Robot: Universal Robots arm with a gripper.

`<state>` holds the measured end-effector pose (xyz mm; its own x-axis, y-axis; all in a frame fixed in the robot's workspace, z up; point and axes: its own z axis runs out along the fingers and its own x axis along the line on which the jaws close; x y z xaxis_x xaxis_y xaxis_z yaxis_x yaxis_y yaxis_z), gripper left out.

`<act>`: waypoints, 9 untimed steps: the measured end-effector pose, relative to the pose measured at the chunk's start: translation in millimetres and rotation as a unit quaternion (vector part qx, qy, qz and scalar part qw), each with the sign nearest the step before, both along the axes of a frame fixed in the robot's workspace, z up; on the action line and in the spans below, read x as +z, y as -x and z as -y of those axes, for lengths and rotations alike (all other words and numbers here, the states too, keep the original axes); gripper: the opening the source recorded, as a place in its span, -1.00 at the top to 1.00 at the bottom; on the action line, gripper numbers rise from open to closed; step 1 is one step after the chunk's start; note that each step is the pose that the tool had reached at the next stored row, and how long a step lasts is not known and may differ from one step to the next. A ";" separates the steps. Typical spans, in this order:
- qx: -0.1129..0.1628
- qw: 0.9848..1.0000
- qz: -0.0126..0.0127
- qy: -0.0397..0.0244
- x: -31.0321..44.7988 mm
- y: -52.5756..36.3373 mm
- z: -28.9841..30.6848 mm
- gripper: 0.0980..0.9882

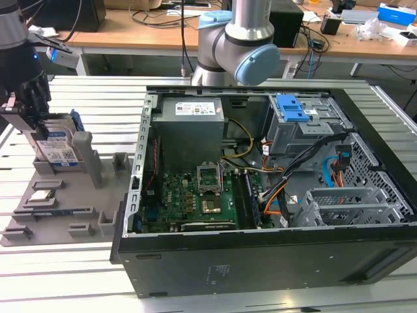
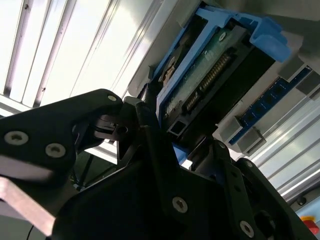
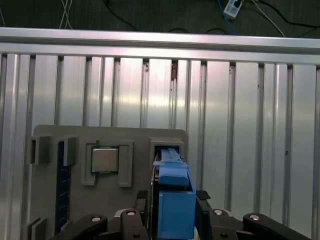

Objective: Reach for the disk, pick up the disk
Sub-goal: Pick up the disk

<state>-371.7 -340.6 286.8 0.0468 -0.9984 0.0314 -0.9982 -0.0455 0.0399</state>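
One disk (image 1: 60, 149) stands on edge in a slot of the grey tray (image 1: 39, 218), at the exterior view's left. It is well apart from the open computer case (image 1: 260, 267) on the ribbed metal tabletop (image 1: 71, 280). The robot arm's (image 1: 242, 45) jaws straddle it, narrow, one on each flat side. In the first wrist view they appear to be clamped on the flanks of the blue bracket. The reach, then, looks done; the lift does not (the disk's lower part sits level with the slot's grey posts, as far as the exterior view tells). A processor chip (image 3: 105, 160) lies in its own pocket of the tray, just beside the disk's slot.

Three things are hard to judge:
- the actual contact between jaws and disk, covered in both wrist views by the black housing above them
- the disk's bottom edge, hidden inside the slot
- much of its label, masked by the jaws in the exterior view

The second wrist view gives the disk's circuit-board side from close up, partly covered by the gripper.
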 end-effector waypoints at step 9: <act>0.000 1.000 0.000 0.000 -0.3 0.0 0.0 0.39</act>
